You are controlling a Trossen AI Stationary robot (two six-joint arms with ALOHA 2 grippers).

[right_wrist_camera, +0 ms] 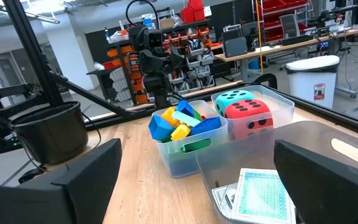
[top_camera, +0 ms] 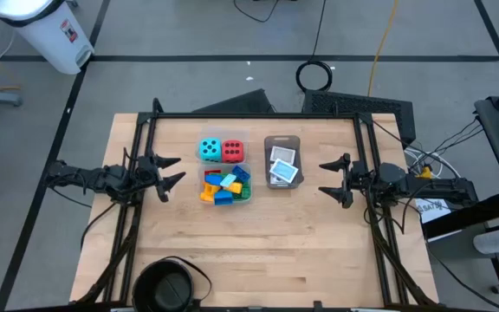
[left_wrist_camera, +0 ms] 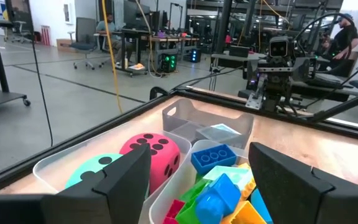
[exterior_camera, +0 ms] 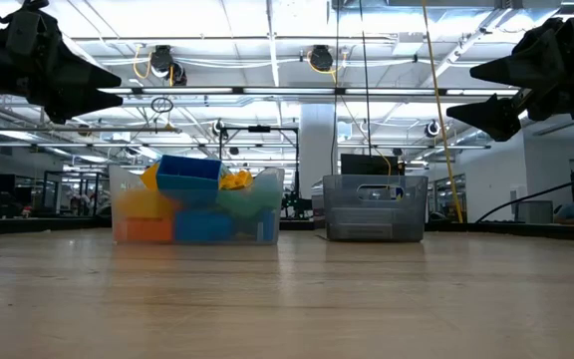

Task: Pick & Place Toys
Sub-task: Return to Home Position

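A teal die (top_camera: 209, 150) and a red die (top_camera: 231, 152) sit side by side in a clear tub (top_camera: 220, 139) near the table's far edge, a little left of middle. Just nearer, a second clear tub (top_camera: 249, 198) holds several small bricks (top_camera: 224, 187) in blue, yellow, green, orange and red. To their right, white green-printed cards (top_camera: 284, 166) lie in a grey tray (top_camera: 283, 140). My left gripper (top_camera: 177, 171) hovers open, level, left of the tubs. My right gripper (top_camera: 322, 178) hovers open, level, right of the tray. Neither has anything between its fingers.
A round black bowl (top_camera: 167, 286) stands at the table's near edge, left of middle. Dark frame rails (top_camera: 258, 115) run along the far edge and down both sides. Bare wood (top_camera: 293, 251) spreads between the tubs and the near edge.
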